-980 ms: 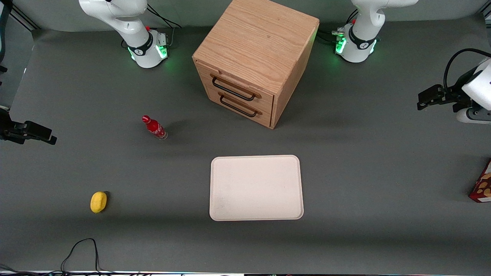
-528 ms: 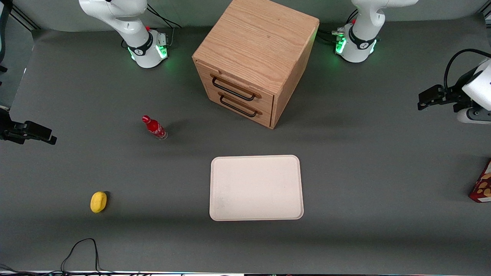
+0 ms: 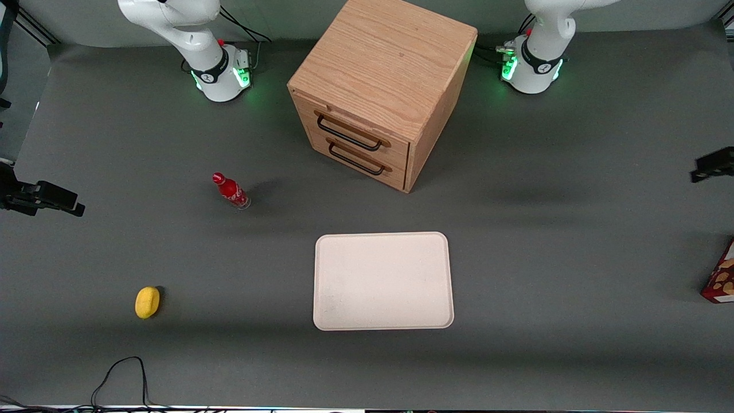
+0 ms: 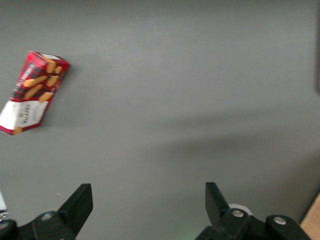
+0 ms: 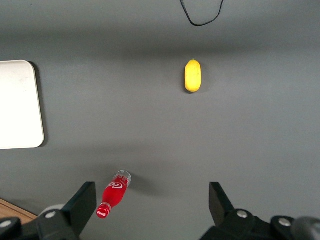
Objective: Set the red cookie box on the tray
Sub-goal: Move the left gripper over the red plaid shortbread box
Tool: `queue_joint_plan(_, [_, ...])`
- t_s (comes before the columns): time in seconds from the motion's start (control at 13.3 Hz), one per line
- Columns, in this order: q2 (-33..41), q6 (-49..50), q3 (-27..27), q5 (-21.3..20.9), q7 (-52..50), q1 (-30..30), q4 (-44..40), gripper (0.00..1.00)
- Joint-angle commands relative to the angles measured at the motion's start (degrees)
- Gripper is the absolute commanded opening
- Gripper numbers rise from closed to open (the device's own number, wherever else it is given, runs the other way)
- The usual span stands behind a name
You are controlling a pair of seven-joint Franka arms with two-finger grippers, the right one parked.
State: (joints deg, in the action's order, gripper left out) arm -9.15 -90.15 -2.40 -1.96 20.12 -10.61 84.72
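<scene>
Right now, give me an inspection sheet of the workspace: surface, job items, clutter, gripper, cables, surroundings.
Surface: grey table, flat, no spills seen.
Red cookie box: red cookie box lies flat on the table at the working arm's end, not on the tray, untouched.
Tray: tray near the table's middle, nothing on it.
Clutter: red bottle; yellow object; wooden drawer cabinet, both drawers shut.
Gripper: gripper open, holding nothing, hovering above bare table, apart from the box.
Cables: black cable looping at the table edge nearest the front camera.
Surroundings: arm bases with green lights.
</scene>
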Motion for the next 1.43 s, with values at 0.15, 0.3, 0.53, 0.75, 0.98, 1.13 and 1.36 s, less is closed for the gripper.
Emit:
queue_joint_plan(0.15, [-13.41,0.85,0.47,0.11,10.63,-10.28,-15.79,1.00])
queue_joint_plan(0.3, [-17.46,-2.20,0.47,0.29,16.76,-14.50,-19.15,1.00])
queue_joint_plan(0.53, [-20.63,-8.89,0.64,0.55,22.76,-19.43,-19.33,1.00])
queue_joint_plan(0.75, [-22.31,-10.49,0.91,0.81,25.74,-23.13,-19.25,1.00])
queue_joint_plan(0.98, [-23.45,-11.27,0.82,1.69,36.88,-24.98,-19.33,1.00])
queue_joint_plan(1.13, [-24.15,-13.29,0.82,1.70,49.24,-25.07,-19.33,1.00])
queue_joint_plan(1.36, [-24.94,-14.27,0.73,1.61,59.76,-24.99,-19.33,1.00])
